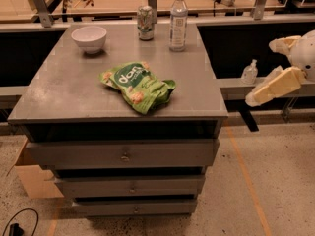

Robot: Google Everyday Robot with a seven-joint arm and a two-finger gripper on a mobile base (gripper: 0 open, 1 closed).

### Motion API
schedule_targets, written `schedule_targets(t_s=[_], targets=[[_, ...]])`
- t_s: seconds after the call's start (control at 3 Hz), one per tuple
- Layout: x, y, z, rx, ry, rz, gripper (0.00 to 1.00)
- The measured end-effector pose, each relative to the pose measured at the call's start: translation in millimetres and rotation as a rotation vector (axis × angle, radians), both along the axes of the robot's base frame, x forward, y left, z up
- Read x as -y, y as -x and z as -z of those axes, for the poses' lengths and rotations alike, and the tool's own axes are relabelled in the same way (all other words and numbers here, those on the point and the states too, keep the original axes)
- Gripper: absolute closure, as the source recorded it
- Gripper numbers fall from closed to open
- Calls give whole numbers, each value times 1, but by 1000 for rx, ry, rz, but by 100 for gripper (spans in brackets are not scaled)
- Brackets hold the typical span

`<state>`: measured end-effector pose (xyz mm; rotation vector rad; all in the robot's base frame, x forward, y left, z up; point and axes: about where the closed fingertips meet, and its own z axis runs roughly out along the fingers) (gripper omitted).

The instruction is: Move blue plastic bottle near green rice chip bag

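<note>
The blue plastic bottle (178,21) is tall and clear with a white cap and a pale label. It stands upright at the back of the grey cabinet top (74,87), right of centre. The green rice chip bag (139,85) lies flat near the front middle of the top, well in front of the bottle. My gripper (263,73) hangs in the air off the right side of the cabinet, its cream fingers (275,85) spread apart, empty and pointing left toward the table. It is far from both the bottle and the bag.
A white bowl (89,37) sits at the back left. A green-and-silver can (145,22) stands just left of the bottle. A small clear pump bottle (250,73) stands on a ledge right of the cabinet. A cardboard box (30,176) is on the floor at left, with workbenches behind.
</note>
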<state>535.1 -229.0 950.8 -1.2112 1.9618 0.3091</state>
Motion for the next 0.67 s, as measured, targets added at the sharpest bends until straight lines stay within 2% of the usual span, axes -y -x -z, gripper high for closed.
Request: schedule_targets(t_s=[0.33, 0.67], targets=[[-6, -31, -10, 91, -255, 72, 0], [-10, -50, -31, 153, -348, 123, 0]])
